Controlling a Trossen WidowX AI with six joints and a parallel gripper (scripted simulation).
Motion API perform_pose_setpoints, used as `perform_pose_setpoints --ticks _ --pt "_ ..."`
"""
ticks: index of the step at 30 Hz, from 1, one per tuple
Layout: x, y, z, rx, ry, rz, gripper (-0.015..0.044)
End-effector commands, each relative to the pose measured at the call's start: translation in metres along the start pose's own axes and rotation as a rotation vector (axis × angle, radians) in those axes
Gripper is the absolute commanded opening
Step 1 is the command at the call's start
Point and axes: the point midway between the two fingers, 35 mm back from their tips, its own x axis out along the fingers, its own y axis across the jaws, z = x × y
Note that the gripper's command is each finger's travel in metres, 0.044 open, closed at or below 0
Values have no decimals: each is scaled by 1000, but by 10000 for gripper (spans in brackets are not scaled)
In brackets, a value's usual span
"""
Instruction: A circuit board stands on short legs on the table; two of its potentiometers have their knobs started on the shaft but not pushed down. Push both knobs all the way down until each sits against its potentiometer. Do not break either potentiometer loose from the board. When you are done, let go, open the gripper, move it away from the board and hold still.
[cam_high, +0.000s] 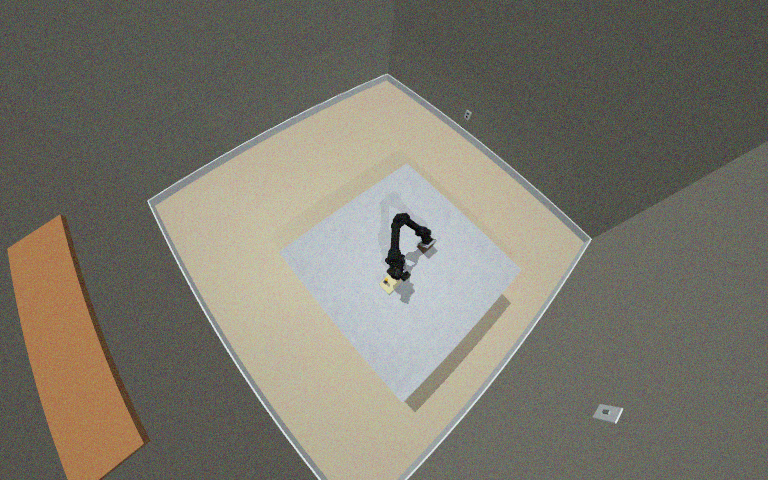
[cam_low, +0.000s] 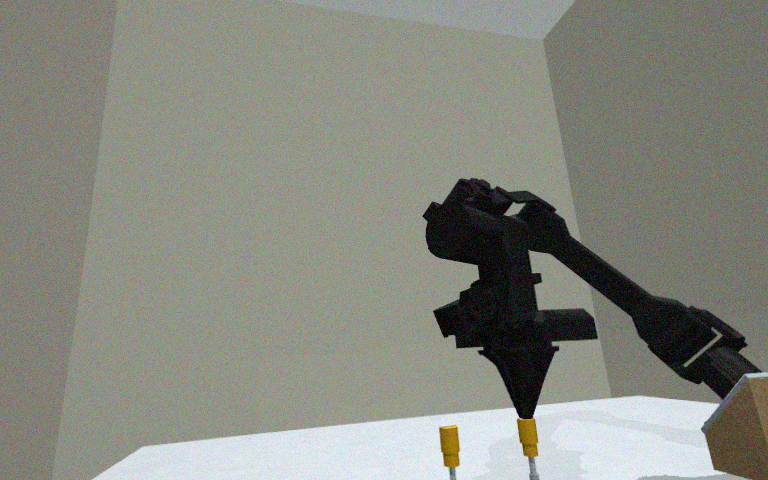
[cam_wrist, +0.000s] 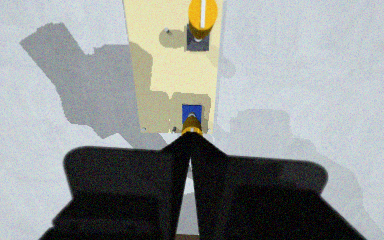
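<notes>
My gripper (cam_high: 398, 273) (cam_low: 526, 417) (cam_wrist: 191, 136): pointing down, fingers brought together, nothing held between them
Fingertips: right at the top of the near knob (cam_low: 527, 433) (cam_wrist: 191, 125); in the exterior view they appear to touch it
Near knob: yellow, upright on its shaft (cam_low: 532, 468), above the blue potentiometer (cam_wrist: 186, 109); I can see bare shaft under it, so it is not down yet
Far knob (cam_low: 449, 441) (cam_wrist: 196, 15): yellow too, with a white line across its top, standing apart from my fingers over the dark potentiometer (cam_wrist: 197, 46); bare shaft shows below this one as well
Circuit board (cam_high: 386, 287) (cam_wrist: 165, 75): pale yellow, on the table (cam_high: 351, 316) (cam_low: 283, 447) (cam_wrist: 300, 60), partly hidden from me in the top view by the gripper end of the arm (cam_high: 395, 232) (cam_low: 606, 271); its legs I cannot make out
Arm: black, bent at the elbow, reaching from its mount across to the board
Shadows: I see one over the blue potentiometer's end of the board, and a broad one on the table beside it
Surroundings: from the top view I get a long orange slab (cam_high: 73, 350) well apart from the table, and a tan floor around the tabletop
</notes>
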Motion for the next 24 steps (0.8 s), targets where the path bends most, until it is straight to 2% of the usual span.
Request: perform_pose_setpoints --ticks 1,24 --pt "0 0 0 -4 -1 -3 0" --pt "7 0 0 -4 -2 -3 0"
